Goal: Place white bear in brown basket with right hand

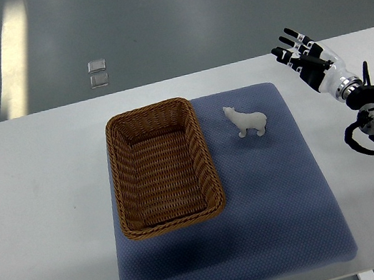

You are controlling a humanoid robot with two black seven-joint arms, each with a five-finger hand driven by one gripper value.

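Nearest us, a blue mat covers the white counter. On it stands the brown basket, with the white bear upright just beside its right wall. Our right hand hovers well apart at the counter's far right, fingers spread, holding nothing.

Evenly and brightly lit from overhead. Pale streaks of glare on the floor upper left. Sharp focus throughout, soft shadows only.
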